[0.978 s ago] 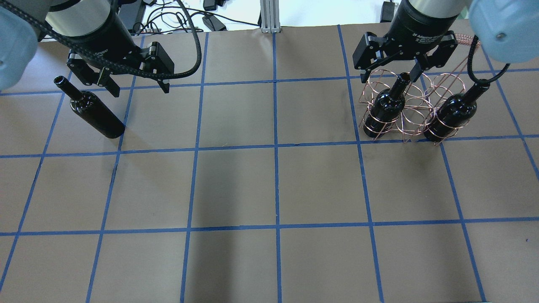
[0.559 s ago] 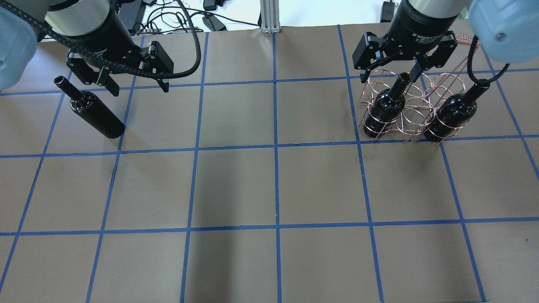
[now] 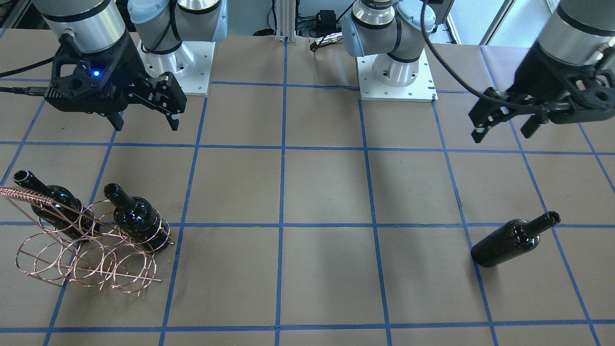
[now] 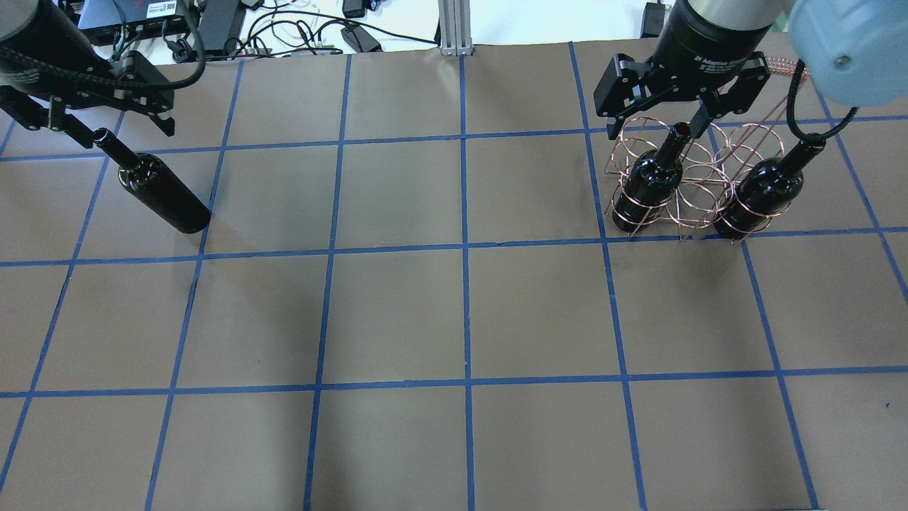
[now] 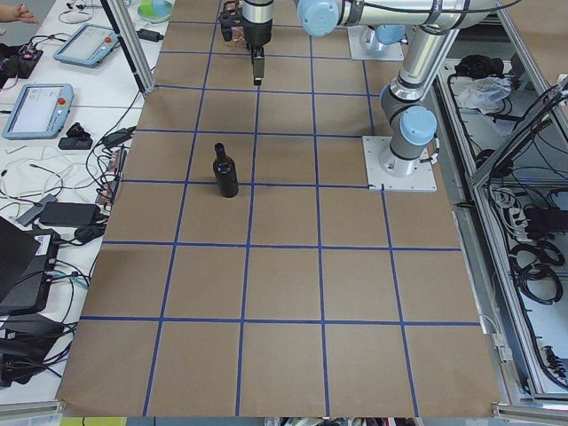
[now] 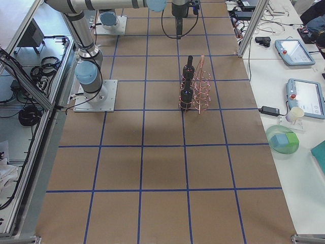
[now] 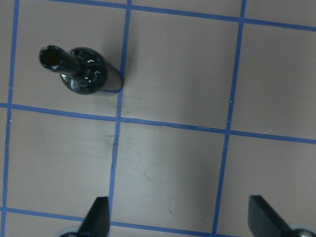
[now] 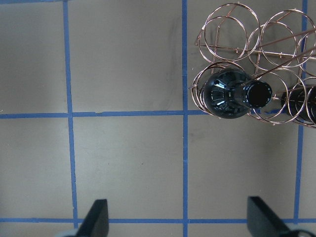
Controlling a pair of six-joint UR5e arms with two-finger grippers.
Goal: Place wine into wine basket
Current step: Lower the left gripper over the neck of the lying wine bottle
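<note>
Since a second ago the left gripper (image 4: 122, 131) has swung out toward the table's left edge. In the overhead view it now sits over the neck of the bottle (image 4: 163, 195). The right gripper (image 4: 656, 131) has not moved.

The bottle stands upright and alone on the brown table (image 4: 461, 319), which is marked with a blue tape grid. It is far on the robot's left, well apart from the basket (image 4: 691, 202).

The left gripper hangs above the table with its jaws spread wide and nothing in them. Its wrist camera shows the bottle's mouth off to the upper left, outside the two fingertips (image 7: 98, 217).

The copper wire basket rests on the robot's right. A second bottle (image 4: 649, 184) and a third bottle (image 4: 759, 188) stand upright in its rings. The right gripper hovers above the basket, jaws spread wide and empty. In its wrist view the second bottle lies outside its fingers.
</note>
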